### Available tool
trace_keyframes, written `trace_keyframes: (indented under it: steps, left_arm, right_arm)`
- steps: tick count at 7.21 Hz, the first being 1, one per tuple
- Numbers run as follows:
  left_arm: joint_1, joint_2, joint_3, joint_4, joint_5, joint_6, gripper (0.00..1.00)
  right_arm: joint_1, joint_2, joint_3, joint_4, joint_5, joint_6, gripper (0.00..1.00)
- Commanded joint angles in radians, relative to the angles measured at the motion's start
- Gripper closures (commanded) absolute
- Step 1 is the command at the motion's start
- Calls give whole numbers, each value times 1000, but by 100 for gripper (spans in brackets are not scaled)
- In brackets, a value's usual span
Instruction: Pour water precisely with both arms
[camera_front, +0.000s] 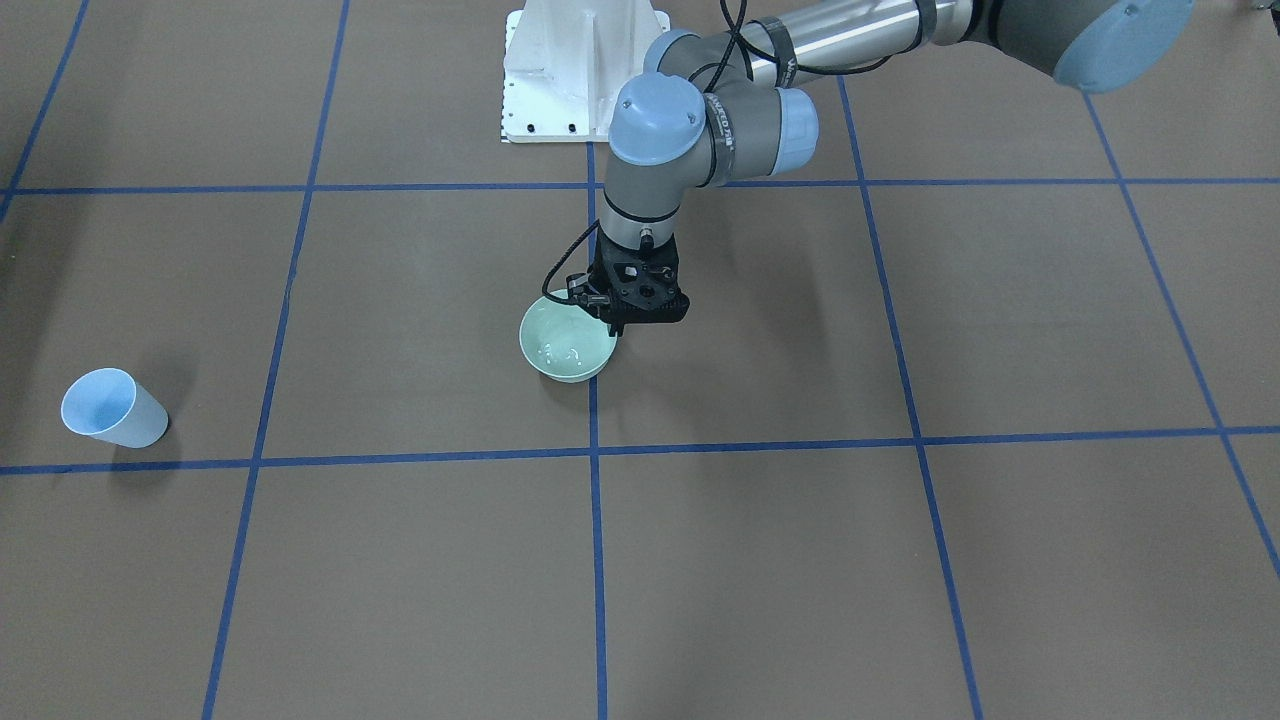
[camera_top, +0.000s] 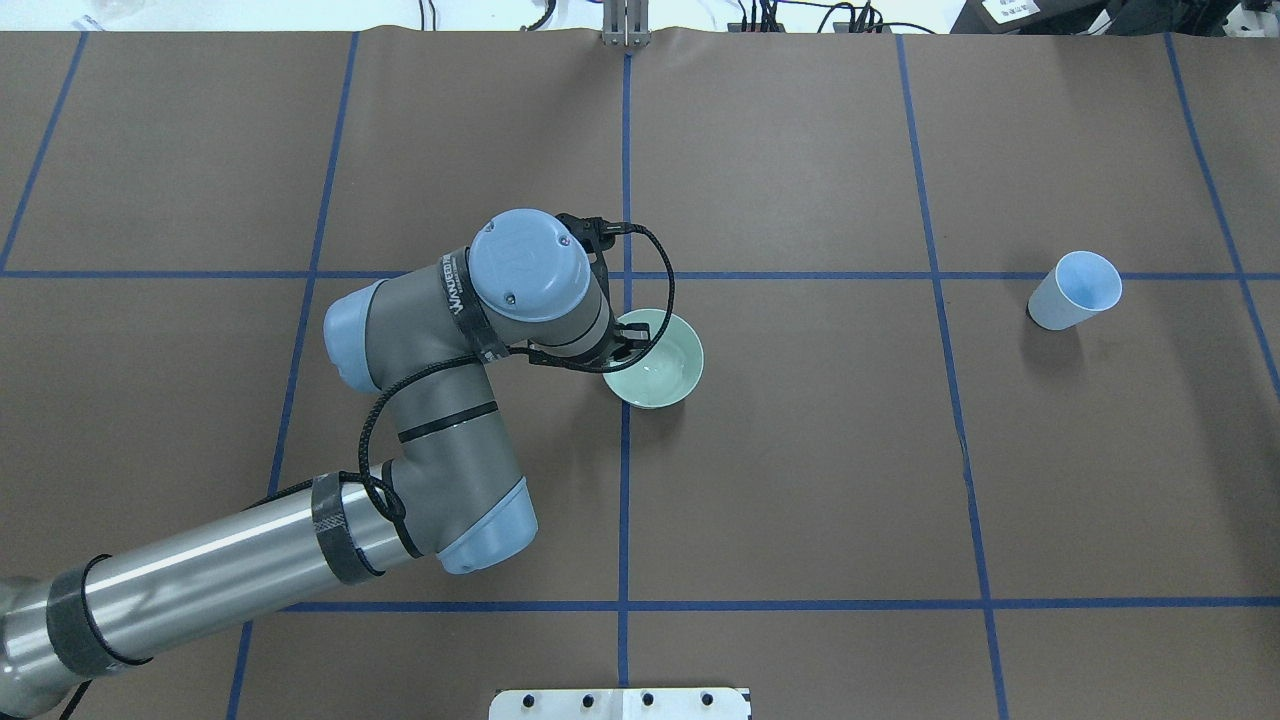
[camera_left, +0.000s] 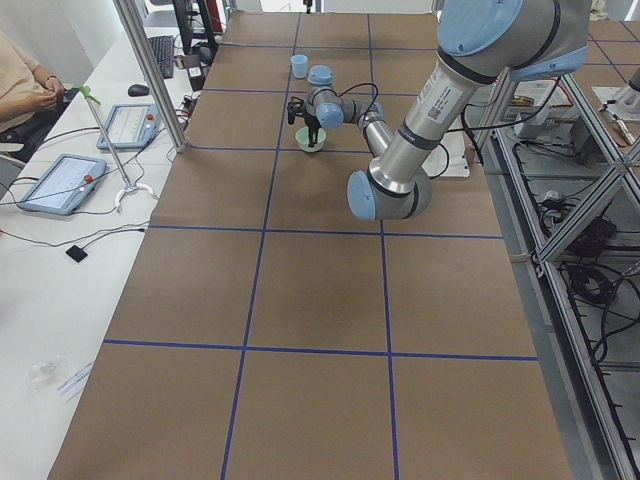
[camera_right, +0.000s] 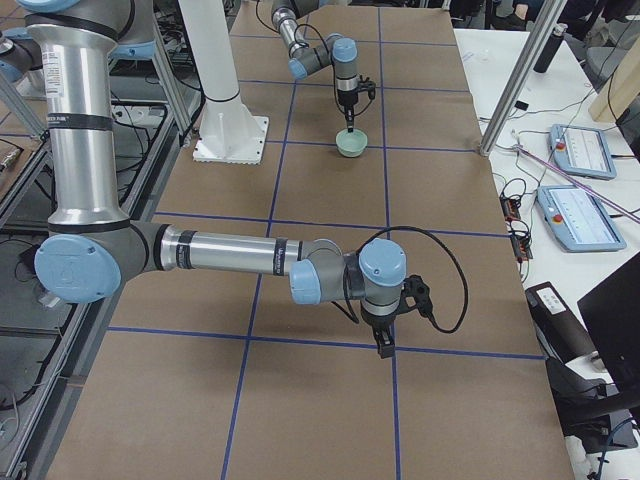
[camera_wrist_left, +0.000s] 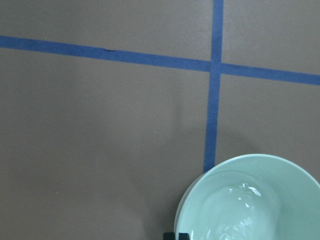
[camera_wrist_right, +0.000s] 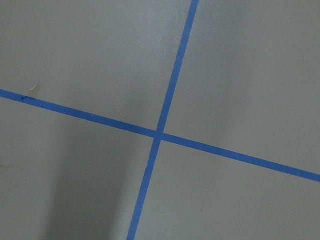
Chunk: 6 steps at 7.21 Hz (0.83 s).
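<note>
Lifting one-sidedly, we judge, the left gripper (camera_top: 622, 352) at the 9 o'clock rim of the glossy pale green round bowl (camera_top: 690, 350), whose jaws are pinched, could spill the clear water (camera_wrist_left: 240, 205) pooled inside short of the pale blue tapered cup (camera_top: 1072, 292) well apart at 3 o'clock; for the right gripper (camera_right: 384, 340) we cannot tell whether the jaws are pinched or spread.

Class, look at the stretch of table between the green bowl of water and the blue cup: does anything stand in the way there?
Nothing visible does. Between the bowl and the cup lies only bare brown table crossed by blue tape lines. The left gripper is at the bowl's rim.
</note>
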Motion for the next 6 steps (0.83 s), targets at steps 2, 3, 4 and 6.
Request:
trace_keyframes:
  steps: [2, 3, 4, 6]
  left_arm:
    - [-94, 31, -84, 21, -84, 29, 100]
    - [-146, 78, -109, 20, -151, 101, 100]
    - [-190, 171, -169, 20, -170, 211, 100]
    - [-309, 322, -234, 12, -277, 395, 100]
  right_arm:
    - [-1, -1, -7, 2, 3, -1, 0]
    - [1, -4, -6, 0, 2, -3, 0]
    - [-1, -12, -4, 0, 2, -1, 0]
    - [-1, -12, -6, -3, 0, -1, 0]
